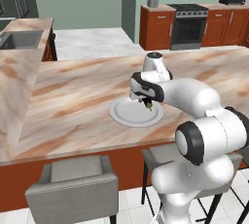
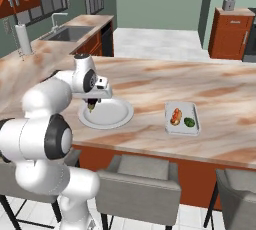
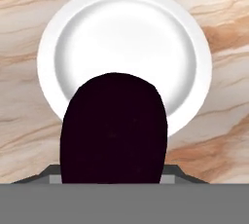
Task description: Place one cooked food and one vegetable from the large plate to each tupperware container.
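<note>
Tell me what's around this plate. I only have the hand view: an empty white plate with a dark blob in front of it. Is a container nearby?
Observer: Yes. One tupperware container sits on the same counter, to the robot's right of the large plate and apart from it.
Operator: Anything in it?
Observer: What looks like a sausage in a bun and a green vegetable, side by side.
Operator: And the dark blob?
Observer: From the base views, the gripper hangs just above the plate, shut on a small dark item. I can't tell which food it is.
</note>
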Available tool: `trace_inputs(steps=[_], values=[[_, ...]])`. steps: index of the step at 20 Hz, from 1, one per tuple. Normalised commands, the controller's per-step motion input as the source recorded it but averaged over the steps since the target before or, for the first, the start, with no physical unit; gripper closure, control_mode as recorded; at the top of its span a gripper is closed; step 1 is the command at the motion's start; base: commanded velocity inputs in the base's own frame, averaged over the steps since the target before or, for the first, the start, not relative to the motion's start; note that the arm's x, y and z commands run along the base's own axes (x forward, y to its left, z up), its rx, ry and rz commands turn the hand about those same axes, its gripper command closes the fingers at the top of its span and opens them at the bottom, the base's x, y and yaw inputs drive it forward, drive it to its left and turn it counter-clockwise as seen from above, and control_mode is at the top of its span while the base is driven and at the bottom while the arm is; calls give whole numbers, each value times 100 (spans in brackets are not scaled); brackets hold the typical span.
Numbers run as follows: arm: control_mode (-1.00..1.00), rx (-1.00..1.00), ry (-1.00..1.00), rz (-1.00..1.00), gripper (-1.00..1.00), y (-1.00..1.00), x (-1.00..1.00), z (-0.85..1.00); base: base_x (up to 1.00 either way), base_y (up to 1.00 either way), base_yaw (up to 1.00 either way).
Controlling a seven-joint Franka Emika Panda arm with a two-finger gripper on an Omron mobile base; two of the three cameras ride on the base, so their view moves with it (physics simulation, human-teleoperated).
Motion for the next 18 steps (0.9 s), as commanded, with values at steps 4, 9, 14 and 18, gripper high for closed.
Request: trace_inputs(steps=[4,9,14,18], values=[[-100,1,-9,8,100,-12,-55,30,0,0,0],[-100,0,-8,7,100,-12,-26,28,0,0,0],[-100,0,-5,5,100,0,0,29,0,0,0],[-100,0,-5,5,100,0,0,24,0,0,0]])
